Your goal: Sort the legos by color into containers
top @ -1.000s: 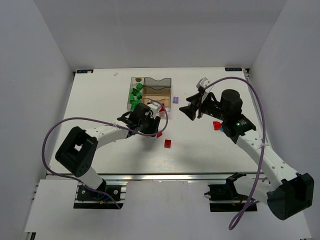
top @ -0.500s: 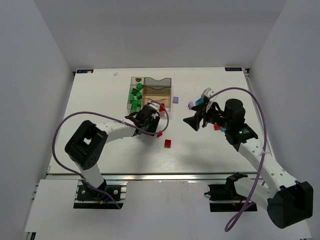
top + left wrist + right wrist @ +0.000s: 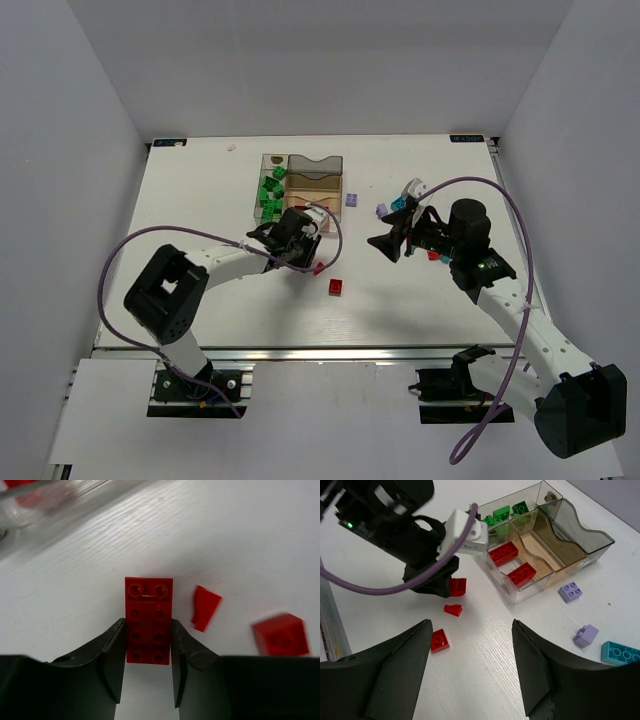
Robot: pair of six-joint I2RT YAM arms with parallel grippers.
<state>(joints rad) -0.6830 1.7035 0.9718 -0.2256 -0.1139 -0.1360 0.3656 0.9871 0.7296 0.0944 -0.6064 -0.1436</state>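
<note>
My left gripper [image 3: 147, 622] is shut on a red two-by-four lego [image 3: 148, 620], low over the table just in front of the brown-tinted tray [image 3: 335, 172]; it shows from the right wrist too [image 3: 456, 586]. A red sloped piece [image 3: 205, 607] and a small red lego [image 3: 280, 635] lie to its right. The tray [image 3: 580, 545] holds green legos [image 3: 502, 512] in the long compartment and two red legos [image 3: 504, 553] in the nearest one. My right gripper [image 3: 471, 625] is open and empty, above the table right of the tray [image 3: 380, 243].
Two lilac legos [image 3: 570, 591] [image 3: 585, 635] and a light blue one [image 3: 620, 652] lie on the table right of the tray. Another red lego [image 3: 433, 253] lies beside my right arm. The small red lego [image 3: 337, 287] lies towards the near edge.
My right arm has come down a little, uncovering the light blue lego and one of the lilac ones. My left gripper has stayed at the red lego with little shift.
</note>
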